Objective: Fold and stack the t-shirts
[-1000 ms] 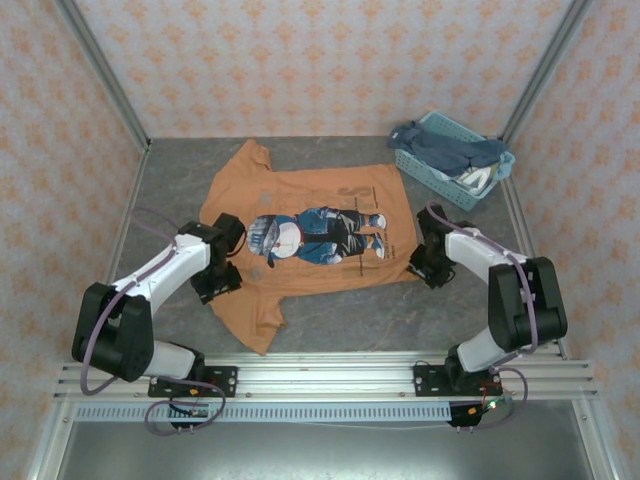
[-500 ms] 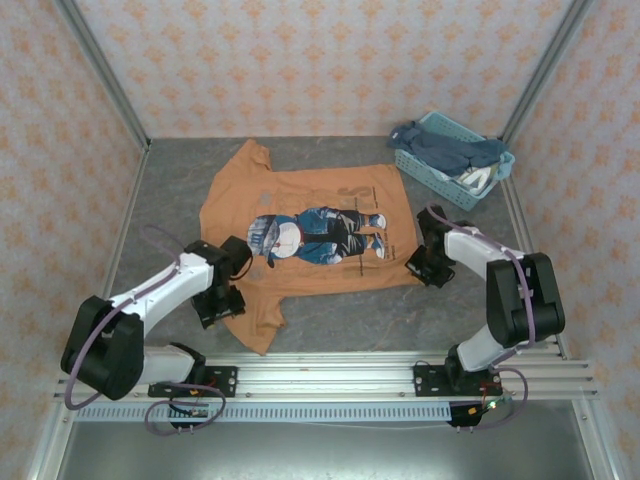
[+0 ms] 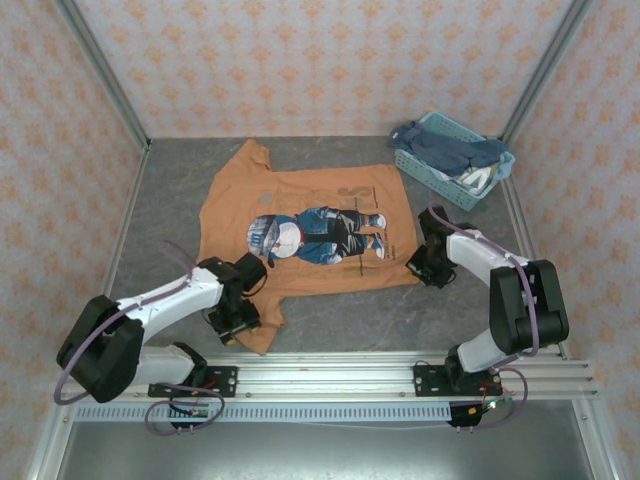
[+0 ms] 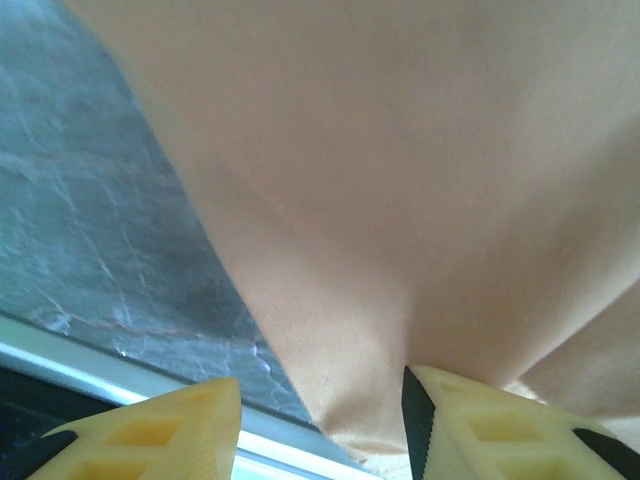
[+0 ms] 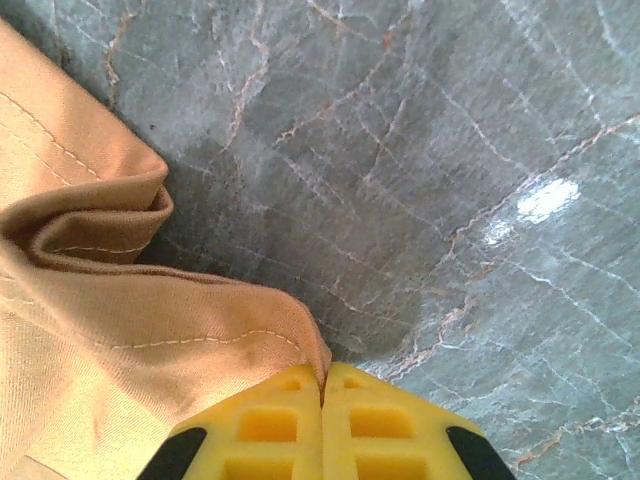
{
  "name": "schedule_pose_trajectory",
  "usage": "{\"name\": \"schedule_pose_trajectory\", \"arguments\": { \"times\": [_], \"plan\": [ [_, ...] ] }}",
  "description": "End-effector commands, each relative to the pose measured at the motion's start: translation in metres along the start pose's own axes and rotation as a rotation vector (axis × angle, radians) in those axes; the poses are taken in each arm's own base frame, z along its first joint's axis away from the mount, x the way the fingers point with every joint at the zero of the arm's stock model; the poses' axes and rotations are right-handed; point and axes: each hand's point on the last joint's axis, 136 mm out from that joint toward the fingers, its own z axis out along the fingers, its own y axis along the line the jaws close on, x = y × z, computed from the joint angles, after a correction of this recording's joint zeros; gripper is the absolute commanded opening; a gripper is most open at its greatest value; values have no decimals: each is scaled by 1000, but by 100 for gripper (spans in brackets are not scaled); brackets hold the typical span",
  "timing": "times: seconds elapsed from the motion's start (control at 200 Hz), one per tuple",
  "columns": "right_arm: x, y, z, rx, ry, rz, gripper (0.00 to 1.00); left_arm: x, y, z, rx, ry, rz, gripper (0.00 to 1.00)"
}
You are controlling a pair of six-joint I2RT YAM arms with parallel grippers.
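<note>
The orange-brown t-shirt [image 3: 310, 200] lies spread flat on the grey table, print up, with its hem toward the right. My left gripper [image 3: 232, 325] hovers over the near sleeve close to the table's front edge. In the left wrist view its jaws [image 4: 320, 425] stand open, with the sleeve's tip [image 4: 400, 150] between them. My right gripper [image 3: 425, 272] sits at the hem's near corner. In the right wrist view it [image 5: 322, 385] is shut, pinching the stitched hem edge [image 5: 100, 350]. A dark blue t-shirt [image 3: 440, 148] and a white one [image 3: 478, 178] lie in the basket.
The light-blue lattice basket [image 3: 430, 175] stands at the back right corner. An aluminium rail [image 3: 330, 375] runs along the near edge, just beyond the sleeve tip. Patterned walls close off the left, back and right sides. Bare grey table [image 5: 450, 150] lies right of the hem.
My left gripper has slid toward the near edge, down the sleeve to its tip. The right gripper stays at the hem corner.
</note>
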Motion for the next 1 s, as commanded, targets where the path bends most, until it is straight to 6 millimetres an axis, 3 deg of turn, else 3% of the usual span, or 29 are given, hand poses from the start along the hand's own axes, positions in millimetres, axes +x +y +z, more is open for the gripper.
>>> {"name": "schedule_pose_trajectory", "arguments": {
  "times": [0.0, 0.3, 0.385, 0.46, 0.595, 0.876, 0.996],
  "plan": [
    [4, -7, 0, 28, 9, -4, 0, 12, 5, 0, -61, 33, 11, 47],
    [8, -9, 0, 28, 19, 0, 0, 13, -17, 19, -44, 31, 61, 45],
    [9, -10, 0, 26, 21, 2, 0, 6, -21, 27, -79, 5, 77, 38],
    [10, -11, -2, 24, 20, 1, 0, -3, -18, 28, -118, -41, 87, 26],
    [13, -17, -7, 32, 14, 3, 0, -10, -10, 18, -144, -101, 92, 0],
    [25, -35, -26, 66, 18, 7, 0, 10, 30, -15, -185, -95, 112, 0],
    [37, -42, -28, 75, 56, 1, 0, 17, 38, -28, -146, -98, 96, 0]
  ]
}}
